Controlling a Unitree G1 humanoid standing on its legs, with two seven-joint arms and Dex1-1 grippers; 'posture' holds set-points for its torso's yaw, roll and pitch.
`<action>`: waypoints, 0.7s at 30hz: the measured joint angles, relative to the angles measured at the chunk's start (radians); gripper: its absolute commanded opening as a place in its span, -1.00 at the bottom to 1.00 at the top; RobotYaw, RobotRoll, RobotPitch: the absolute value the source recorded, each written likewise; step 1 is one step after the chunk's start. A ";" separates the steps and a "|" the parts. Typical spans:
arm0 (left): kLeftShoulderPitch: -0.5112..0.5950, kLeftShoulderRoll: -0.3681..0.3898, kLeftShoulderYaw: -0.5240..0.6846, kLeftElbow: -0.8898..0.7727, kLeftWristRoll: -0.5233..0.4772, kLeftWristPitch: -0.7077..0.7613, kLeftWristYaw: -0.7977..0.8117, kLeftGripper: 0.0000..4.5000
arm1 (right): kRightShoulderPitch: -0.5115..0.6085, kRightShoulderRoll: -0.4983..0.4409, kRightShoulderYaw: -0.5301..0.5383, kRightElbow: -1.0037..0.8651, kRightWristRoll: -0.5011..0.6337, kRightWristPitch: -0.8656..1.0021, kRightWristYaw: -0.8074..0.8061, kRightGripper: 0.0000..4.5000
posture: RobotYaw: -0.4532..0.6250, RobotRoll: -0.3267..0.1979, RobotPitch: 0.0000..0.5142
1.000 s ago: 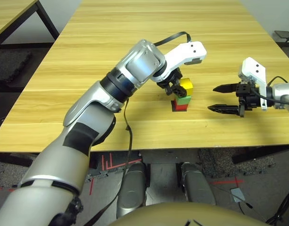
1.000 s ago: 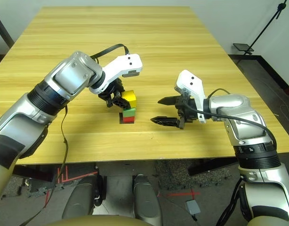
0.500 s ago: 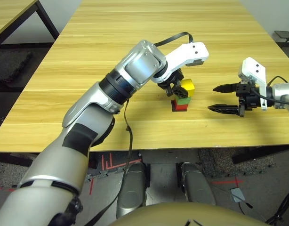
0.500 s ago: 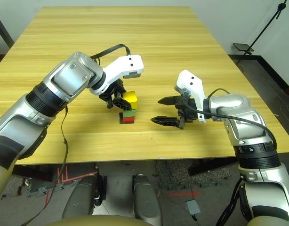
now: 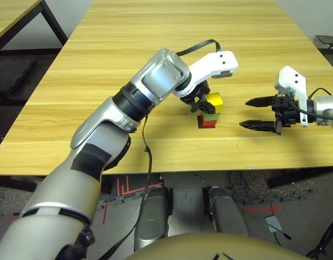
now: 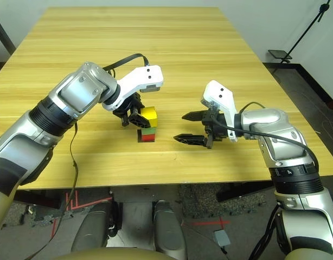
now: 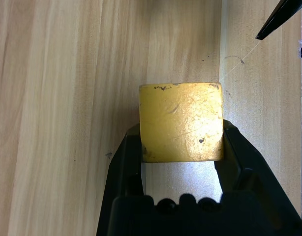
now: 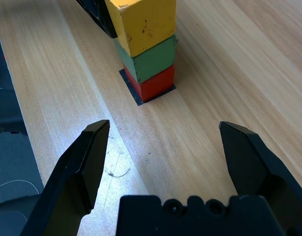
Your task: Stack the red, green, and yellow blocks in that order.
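Right now you have all three cubes in one column near the middle of the wooden table (image 5: pixel 155 43): the red block (image 8: pixel 157 84) sits at the bottom on a flat black square patch (image 8: pixel 136 93), the green block (image 8: pixel 150 60) rests on it, and the yellow block (image 8: pixel 143 22) is on top, about flush with the green one. Your left gripper (image 7: pixel 182 147) reaches down over the stack from the left, and its two black fingers (image 7: pixel 126 162) flank the yellow block on opposite faces; whether they press it or stand just off it you cannot tell from these views. Your right gripper (image 5: pixel 253 112) hangs well above the table to the right of the stack, well apart from it, with its fingers spread wide and nothing between them, pointing toward the blocks.
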State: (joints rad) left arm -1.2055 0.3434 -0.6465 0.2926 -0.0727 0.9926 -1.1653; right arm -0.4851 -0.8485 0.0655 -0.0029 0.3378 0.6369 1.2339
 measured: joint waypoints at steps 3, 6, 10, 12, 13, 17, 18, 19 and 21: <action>0.017 -0.011 0.009 0.006 -0.003 -0.007 0.018 0.80 | -0.001 0.000 0.000 0.003 0.000 0.000 0.004 1.00 | -0.03 0.32 -0.61; 0.030 -0.017 0.070 -0.036 -0.034 0.031 0.035 0.99 | -0.003 -0.005 0.000 0.013 0.000 -0.006 0.020 1.00 | -0.02 0.30 -0.62; 0.038 -0.041 0.273 -0.175 -0.127 0.176 0.109 0.99 | -0.017 -0.012 -0.035 0.058 0.032 -0.031 0.057 1.00 | 0.02 0.20 -0.61; 0.046 -0.067 0.427 -0.273 -0.175 0.271 0.179 0.99 | -0.026 -0.024 -0.074 0.092 0.046 -0.033 0.061 1.00 | 0.02 0.16 -0.61; 0.047 -0.077 0.484 -0.311 -0.189 0.305 0.210 0.99 | -0.032 -0.029 -0.089 0.107 0.052 -0.032 0.056 1.00 | 0.03 0.10 -0.61; 0.221 -0.116 0.792 -0.532 -0.191 0.361 0.428 0.99 | -0.098 0.003 -0.244 0.301 0.065 -0.086 -0.133 1.00 | 0.09 -0.05 -0.55; 0.297 -0.113 0.867 -0.555 -0.172 0.329 0.489 0.99 | -0.100 0.007 -0.296 0.369 0.059 -0.116 -0.198 1.00 | 0.09 -0.07 -0.55; 0.357 -0.108 0.915 -0.561 -0.157 0.281 0.533 0.99 | -0.102 0.020 -0.328 0.413 0.057 -0.143 -0.245 1.00 | 0.10 -0.10 -0.56; 0.520 -0.063 0.971 -0.563 -0.119 0.127 0.593 0.99 | -0.106 0.071 -0.394 0.520 0.056 -0.233 -0.343 1.00 | 0.09 -0.12 -0.61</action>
State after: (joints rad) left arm -0.6860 0.2803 0.3241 -0.2701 -0.1916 1.1196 -0.5724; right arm -0.5910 -0.7774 -0.3282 0.5170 0.3940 0.4035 0.8905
